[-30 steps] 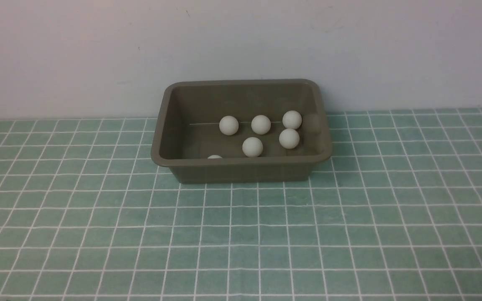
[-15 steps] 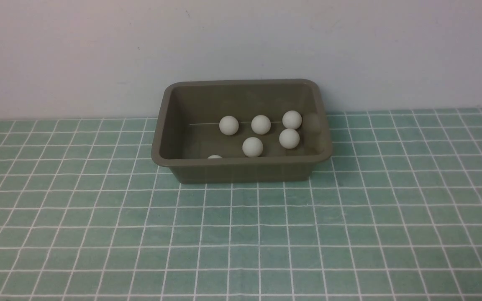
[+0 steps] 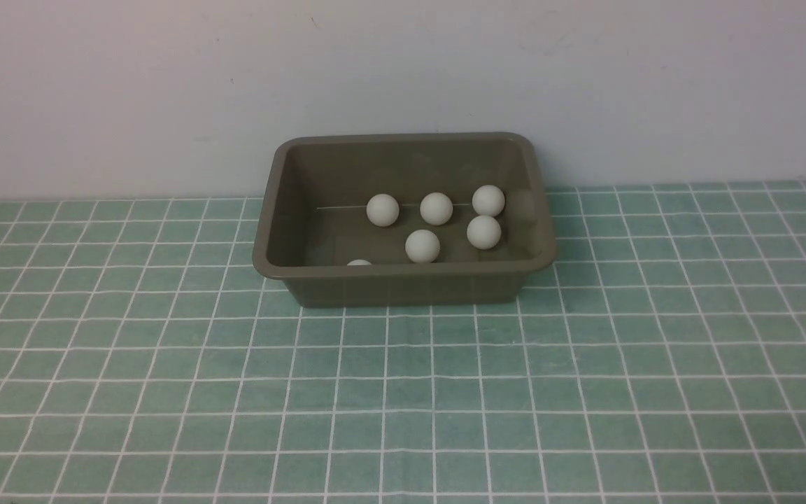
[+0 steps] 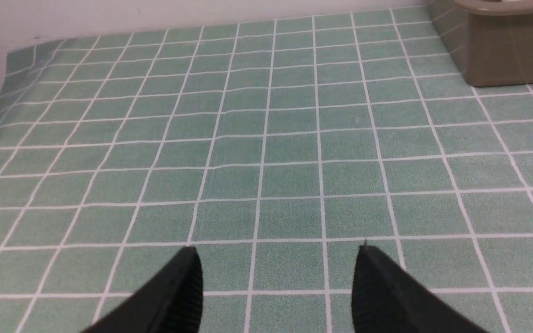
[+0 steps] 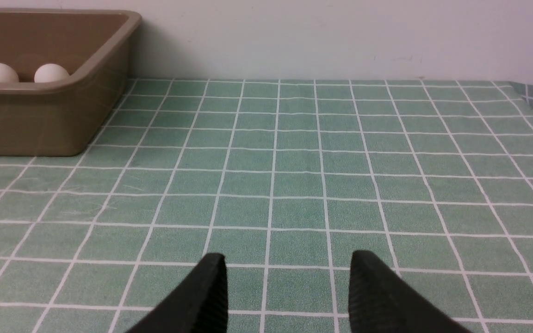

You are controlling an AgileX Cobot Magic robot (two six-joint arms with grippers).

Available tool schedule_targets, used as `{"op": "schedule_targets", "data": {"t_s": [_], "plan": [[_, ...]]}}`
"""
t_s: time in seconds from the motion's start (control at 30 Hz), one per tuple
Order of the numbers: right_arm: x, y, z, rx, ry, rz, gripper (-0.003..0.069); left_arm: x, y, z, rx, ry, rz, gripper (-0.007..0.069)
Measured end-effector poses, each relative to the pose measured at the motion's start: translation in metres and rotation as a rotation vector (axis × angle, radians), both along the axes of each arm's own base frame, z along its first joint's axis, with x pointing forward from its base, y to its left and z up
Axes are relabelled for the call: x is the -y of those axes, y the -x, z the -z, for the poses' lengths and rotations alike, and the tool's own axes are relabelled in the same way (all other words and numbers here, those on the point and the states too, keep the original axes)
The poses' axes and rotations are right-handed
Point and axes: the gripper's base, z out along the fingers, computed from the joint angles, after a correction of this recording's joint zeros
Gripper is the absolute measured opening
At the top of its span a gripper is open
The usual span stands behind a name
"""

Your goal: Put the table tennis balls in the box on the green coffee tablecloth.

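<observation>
Table tennis balls (image 3: 436,208), six of them by the front view's count, are all inside the box, so the job looks finished, and the layout reads best from the robot outward. Nearest are the two hands, seen only in their own wrist views and absent from the front view, which suggests both arms are pulled back toward the robot. The left hand (image 4: 278,252) has its dark fingers spread, with only cloth between them. The right hand (image 5: 288,256) is parted in much the same way, perhaps a little less wide, and it too grips nothing. Both hang low over the green coffee tablecloth (image 3: 403,392), which covers the surface out to its side edges. No ball shows on any of the cloth in view, so the parted, unloaded fingers fit a robot with nothing left to fetch. Farther out, centred and close to the wall (image 3: 403,70), sits the box (image 3: 403,287), level on the cloth with its long side toward the robot. Its raised sides are presumably what keep the light, round table tennis balls from rolling off. Three lie in a loose row along the far part of the floor, the rightmost near the right-hand wall of the box. Two lie nearer the front, and the sixth (image 3: 359,263) is tucked behind the front rim so that only its top shows. Whether neighbouring balls touch cannot be told from here.
</observation>
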Motion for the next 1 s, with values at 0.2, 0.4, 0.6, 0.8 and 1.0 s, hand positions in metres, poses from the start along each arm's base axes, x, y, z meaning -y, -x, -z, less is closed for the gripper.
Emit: {"op": "schedule_targets", "data": {"t_s": [0.2, 0.4, 0.6, 0.8, 1.0], "plan": [[0.0, 0.0, -0.0001, 0.002, 0.0, 0.0, 0.0336, 0.0, 0.0, 0.0, 0.0, 0.0, 0.0, 0.0395], [0.0, -0.0001, -0.0002, 0.002, 0.0, 0.0, 0.0336, 0.0, 0.0, 0.0, 0.0, 0.0, 0.0, 0.0395], [0.0, -0.0001, -0.0002, 0.002, 0.0, 0.0, 0.0336, 0.0, 0.0, 0.0, 0.0, 0.0, 0.0, 0.0395], [0.0, -0.0001, -0.0002, 0.002, 0.0, 0.0, 0.0336, 0.0, 0.0, 0.0, 0.0, 0.0, 0.0, 0.0395], [0.0, -0.0001, -0.0002, 0.002, 0.0, 0.0, 0.0336, 0.0007, 0.0, 0.0, 0.0, 0.0, 0.014, 0.0395]]}}
